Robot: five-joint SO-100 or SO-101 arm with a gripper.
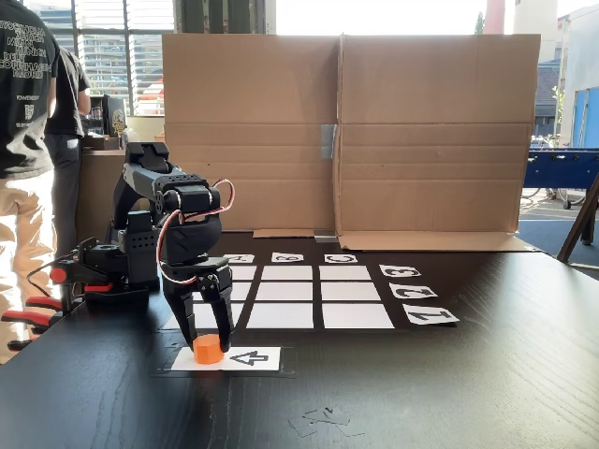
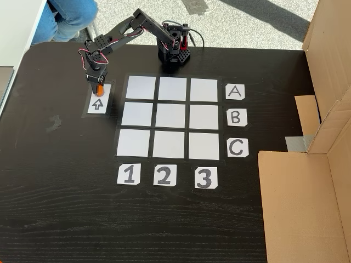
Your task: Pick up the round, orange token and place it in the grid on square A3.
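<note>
standing at the table, i see the gripper (image 1: 210, 335) reaching down over the token (image 1: 208, 350), its fingers straddling the orange cylinder; whether they actually pinch it i cannot tell. the token sits on the arrow card (image 2: 97, 103), at nine o'clock from the grid (image 2: 171, 117) in the top-down fixed view, apparently its set starting spot. square a3 (image 2: 204, 89) lies at three o'clock of it, blank, with squares a1 and a2 between. the cardboard wall (image 2: 329, 82) stands well apart.
</note>
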